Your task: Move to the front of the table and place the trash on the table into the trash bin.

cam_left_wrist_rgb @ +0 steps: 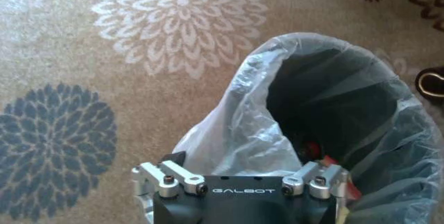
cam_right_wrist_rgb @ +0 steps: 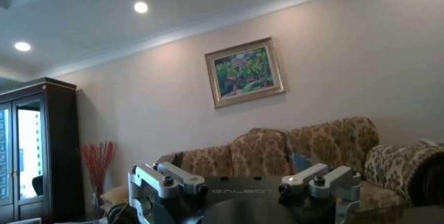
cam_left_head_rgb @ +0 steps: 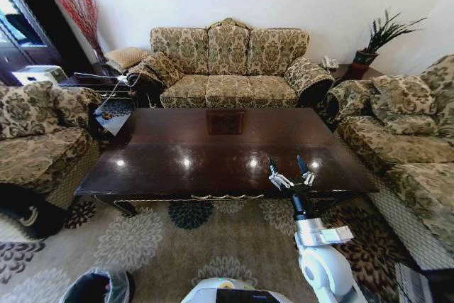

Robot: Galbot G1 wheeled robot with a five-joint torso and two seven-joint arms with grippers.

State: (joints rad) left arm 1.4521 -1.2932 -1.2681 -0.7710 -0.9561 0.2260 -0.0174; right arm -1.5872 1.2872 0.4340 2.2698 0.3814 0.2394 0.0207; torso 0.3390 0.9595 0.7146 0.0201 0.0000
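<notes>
Trash bin (cam_left_wrist_rgb: 347, 130) sits on the carpet right under the left gripper (cam_left_wrist_rgb: 243, 193), fingers open, empty. Right gripper (cam_left_head_rgb: 289, 168) hovers over the table's (cam_left_head_rgb: 213, 154) near edge, fingers spread, empty.

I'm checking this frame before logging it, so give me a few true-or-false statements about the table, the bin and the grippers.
1. The right gripper is above the table, near its front edge. True.
2. Its fingers are shut on a bottle. False: they are open and hold nothing.
3. The left gripper is over the bin. True.
4. The bin has no liner. False: a translucent bag lines it.
5. A sofa stands behind the table. True.
</notes>
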